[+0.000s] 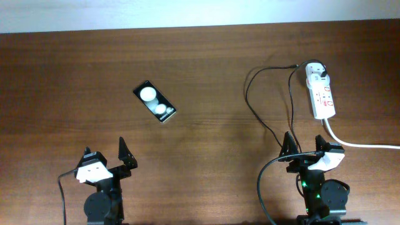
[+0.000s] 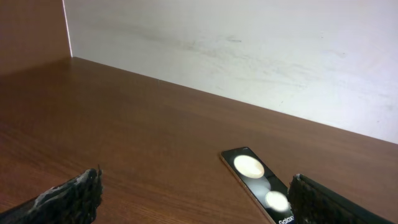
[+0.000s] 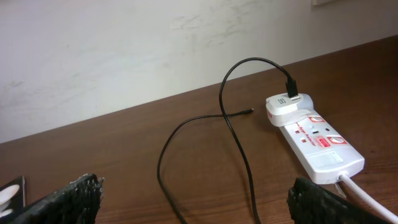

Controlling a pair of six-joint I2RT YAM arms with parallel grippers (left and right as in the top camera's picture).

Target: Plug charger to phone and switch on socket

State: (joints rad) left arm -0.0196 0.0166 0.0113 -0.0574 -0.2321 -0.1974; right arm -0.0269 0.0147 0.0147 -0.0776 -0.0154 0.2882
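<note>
Both grippers, left (image 1: 111, 157) and right (image 1: 304, 149), released, empty. We grip charger (image 3: 247, 111) near tip, carry to phone (image 1: 155, 101).

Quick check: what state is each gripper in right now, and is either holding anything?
Left gripper: open, holding nothing.
Right gripper: open, holding nothing.

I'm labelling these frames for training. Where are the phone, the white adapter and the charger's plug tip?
phone (image 1: 155, 102): overhead view, middle of its glossy black face.
white adapter (image 3: 287, 106): right wrist view, its top face.
charger's plug tip (image 3: 249, 111): right wrist view, the free metal end.
</note>
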